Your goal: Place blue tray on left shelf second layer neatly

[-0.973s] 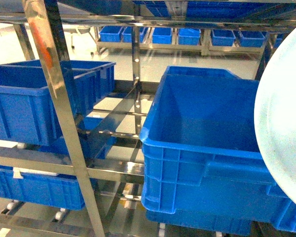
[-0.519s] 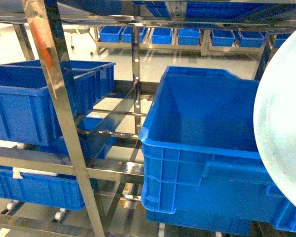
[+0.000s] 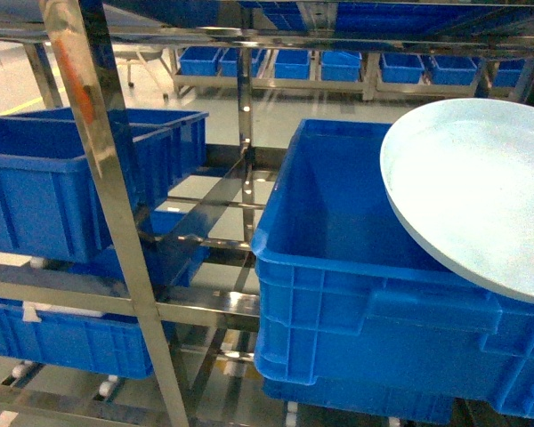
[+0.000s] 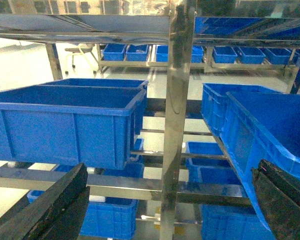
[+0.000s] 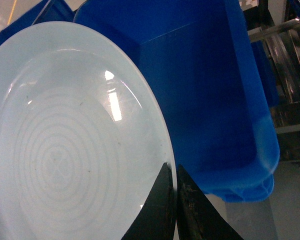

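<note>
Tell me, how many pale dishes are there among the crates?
1. The pale dish is held at its rim by the right tool, over the big blue crate. Others may be hidden.

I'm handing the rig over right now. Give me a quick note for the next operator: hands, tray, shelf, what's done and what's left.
Right hand: shut on the rim of the pale tray, holding it in the air over the big blue crate.
Left hand: open, empty, facing the left shelf.
Done: tray picked up and carried to the rack.
Left: move it across to the left shelf's second layer and set it down neatly. Blue crates already sit on that side.
</note>
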Controlling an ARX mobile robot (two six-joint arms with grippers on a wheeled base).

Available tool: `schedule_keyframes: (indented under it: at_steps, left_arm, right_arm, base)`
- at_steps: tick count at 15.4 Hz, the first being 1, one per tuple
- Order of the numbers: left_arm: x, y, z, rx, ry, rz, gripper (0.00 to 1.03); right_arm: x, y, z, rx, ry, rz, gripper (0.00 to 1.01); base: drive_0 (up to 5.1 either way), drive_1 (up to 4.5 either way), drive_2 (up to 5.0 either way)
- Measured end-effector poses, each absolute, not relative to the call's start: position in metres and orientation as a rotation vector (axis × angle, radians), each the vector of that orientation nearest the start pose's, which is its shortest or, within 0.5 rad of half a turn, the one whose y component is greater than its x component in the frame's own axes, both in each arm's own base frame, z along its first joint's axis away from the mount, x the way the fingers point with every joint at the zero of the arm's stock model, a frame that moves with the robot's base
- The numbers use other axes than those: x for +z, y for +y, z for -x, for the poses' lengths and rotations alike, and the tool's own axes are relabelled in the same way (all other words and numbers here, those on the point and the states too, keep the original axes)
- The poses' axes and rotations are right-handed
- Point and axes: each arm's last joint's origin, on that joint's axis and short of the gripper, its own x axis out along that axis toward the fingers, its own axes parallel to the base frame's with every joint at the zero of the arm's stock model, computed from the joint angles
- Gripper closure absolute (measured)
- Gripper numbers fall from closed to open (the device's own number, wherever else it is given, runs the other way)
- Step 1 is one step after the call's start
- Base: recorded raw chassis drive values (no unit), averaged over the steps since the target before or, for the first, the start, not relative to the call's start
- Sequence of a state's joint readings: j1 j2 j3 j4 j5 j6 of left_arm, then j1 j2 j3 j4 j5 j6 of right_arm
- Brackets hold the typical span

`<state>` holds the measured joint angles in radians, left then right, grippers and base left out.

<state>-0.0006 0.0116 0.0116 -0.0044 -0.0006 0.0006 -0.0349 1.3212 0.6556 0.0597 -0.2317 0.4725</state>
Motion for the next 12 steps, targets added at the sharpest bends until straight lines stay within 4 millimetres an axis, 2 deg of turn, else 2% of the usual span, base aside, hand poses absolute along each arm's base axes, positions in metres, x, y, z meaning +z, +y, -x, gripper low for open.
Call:
schedule_keyframes:
  at_steps: [2, 10, 12]
  left_arm:
    - [0.166, 0.000, -0.098, 0.000, 0.004, -0.001, 0.05]
    - [0.166, 0.000, -0.098, 0.000, 0.004, -0.001, 0.05]
    - [0.166, 0.000, -0.098, 0.000, 0.004, 0.000, 0.05]
  right_arm:
    - [0.191, -0.004, -0.285, 0.014, 0.623, -0.577, 0.99]
    - [0.181, 0.002, -0.304, -0.045, 0.674, -0.607, 0.99]
    - [0.181, 0.004, -0.321, -0.063, 0.631, -0.603, 0.99]
  base:
    - [0.0, 0.00, 0.0]
    - [0.0, 0.00, 0.0]
    - [0.0, 0.00, 0.0]
